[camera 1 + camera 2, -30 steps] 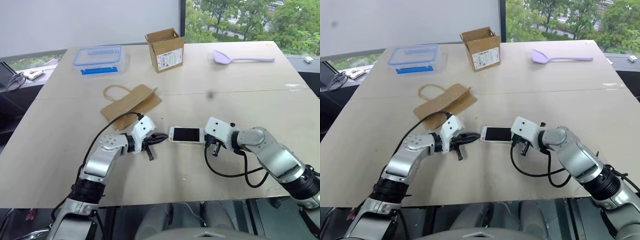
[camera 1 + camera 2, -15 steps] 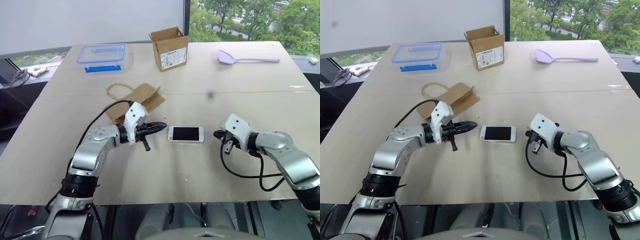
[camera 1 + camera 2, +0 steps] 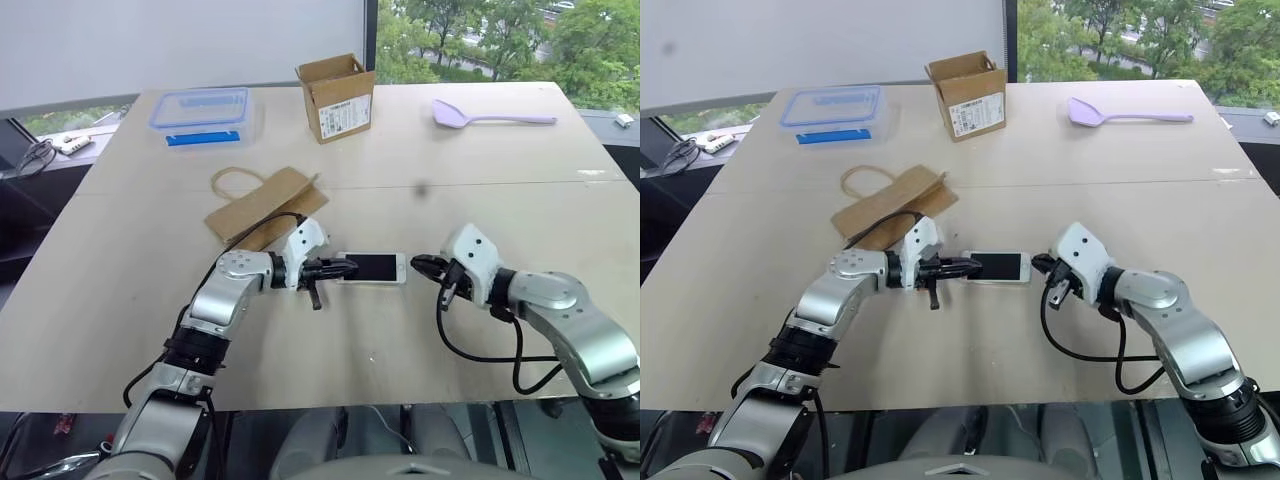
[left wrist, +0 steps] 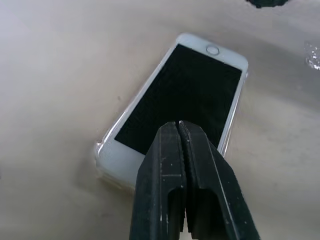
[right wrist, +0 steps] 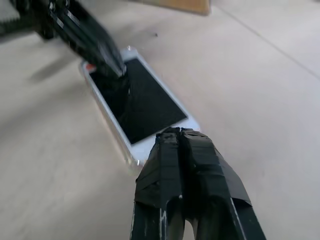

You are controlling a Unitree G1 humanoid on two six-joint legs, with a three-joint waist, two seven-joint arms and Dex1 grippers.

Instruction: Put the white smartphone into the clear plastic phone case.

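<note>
One smartphone, two tools.

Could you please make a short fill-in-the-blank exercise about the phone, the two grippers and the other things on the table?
1. The white smartphone lies with its screen facing ____.
2. Both the left gripper and the right gripper have their fingers ____.
3. The phone lies ____ the two grippers.
4. The spatula at the far side of the table is ____ in colour.

Missing words: up; shut; between; purple

A pale worktop carries a white smartphone at centre; behind it a paper bag, cardboard box, blue-lidded container and lilac spatula.
</note>
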